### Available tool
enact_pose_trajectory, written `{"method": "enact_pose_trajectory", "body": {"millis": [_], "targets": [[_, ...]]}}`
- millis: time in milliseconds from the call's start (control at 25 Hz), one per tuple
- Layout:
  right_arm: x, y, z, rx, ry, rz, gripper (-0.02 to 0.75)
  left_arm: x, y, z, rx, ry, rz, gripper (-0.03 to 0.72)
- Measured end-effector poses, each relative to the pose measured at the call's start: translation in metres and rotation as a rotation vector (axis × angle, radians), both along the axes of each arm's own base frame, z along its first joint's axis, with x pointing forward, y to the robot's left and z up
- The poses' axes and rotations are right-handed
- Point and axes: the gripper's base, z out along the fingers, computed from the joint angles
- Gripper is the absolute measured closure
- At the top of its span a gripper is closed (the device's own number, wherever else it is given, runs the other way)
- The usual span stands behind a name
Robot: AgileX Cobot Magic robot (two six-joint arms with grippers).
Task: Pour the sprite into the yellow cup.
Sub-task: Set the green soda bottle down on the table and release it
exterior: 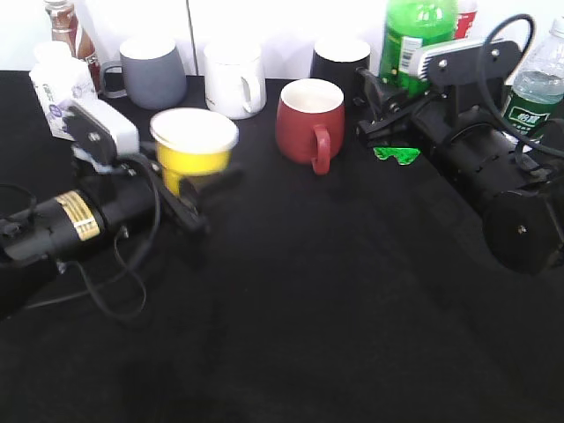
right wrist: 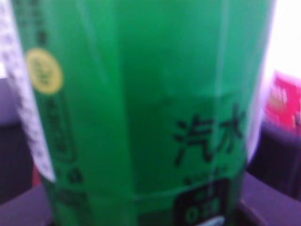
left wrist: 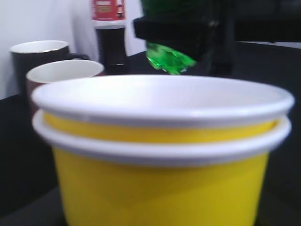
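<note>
Sprite (exterior: 414,35) upright at bench (exterior: 308,308) rear right, long axis vertical, directly ahead of right end effector (exterior: 374,106) and touching; fills right wrist view (right wrist: 141,113) edge to edge. Fingers straddle lower body of bottle, clamped, pads hidden. Bottle base seems lifted off bench w/ green glint below (judgement only). Yellow cup (exterior: 194,145) front left, well apart from bottle, red mug (exterior: 310,119) between them. Left end effector (exterior: 198,189) at cup's base, jaws around wall; cup held, left wrist view (left wrist: 160,155) shows only cup close-up. Pour is over; cup and bottle being put back. Materials: bottle translucent green plastic, glossy printed label; cup appears as two nested tapered cups, yellow wall, white rolled rim, prob. paper, light, tips easily. Bench cloth matte black.
</note>
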Motion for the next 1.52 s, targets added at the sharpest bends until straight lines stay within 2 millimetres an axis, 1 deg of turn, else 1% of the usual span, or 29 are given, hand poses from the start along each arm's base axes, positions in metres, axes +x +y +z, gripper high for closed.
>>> {"method": "enact_pose_trajectory", "body": {"millis": [120,160,240,360,440,520,600,680,760,840,1120,1440,1520], "targets": [[0.000,0.000,-0.001,0.010,0.017,-0.005,0.318,0.011,0.011,0.002,0.027,-0.049,0.163,0.234],[0.000,0.000,-0.001,0.011,0.018,-0.004,0.318,0.019,0.013,0.003,0.014,-0.057,0.209,0.234],[0.000,0.000,-0.001,0.010,0.019,-0.004,0.318,0.040,0.016,0.003,-0.004,-0.079,0.263,0.234],[0.000,0.000,-0.001,0.010,0.020,-0.004,0.319,0.073,0.030,-0.009,-0.005,-0.087,0.334,0.234],[0.000,0.000,-0.002,0.010,0.021,-0.004,0.319,0.092,0.036,-0.014,-0.013,-0.104,0.363,0.234],[0.000,0.000,-0.002,0.011,0.022,-0.004,0.319,0.108,0.033,-0.019,-0.013,-0.129,0.349,0.234],[0.000,0.000,-0.002,0.011,0.022,-0.005,0.319,0.120,0.028,-0.031,-0.006,-0.134,0.325,0.234],[0.000,-0.001,-0.002,0.016,0.025,-0.016,0.319,0.128,0.023,-0.041,0.001,-0.136,0.306,0.234],[0.001,-0.002,-0.002,0.020,0.027,-0.024,0.319,0.136,0.024,-0.047,0.000,-0.142,0.311,0.234],[0.001,-0.002,-0.002,0.021,0.027,-0.025,0.319,0.140,0.027,-0.053,-0.001,-0.135,0.320,0.234],[0.001,-0.002,-0.002,0.021,0.027,-0.027,0.319,0.141,0.027,-0.052,-0.003,-0.136,0.319,0.234],[0.001,-0.002,-0.002,0.021,0.027,-0.027,0.319,0.137,0.027,-0.057,0.018,-0.110,0.306,0.230],[0.001,-0.002,-0.002,0.021,0.027,-0.027,0.319,0.135,0.026,-0.059,0.033,-0.110,0.276,0.212]]}}
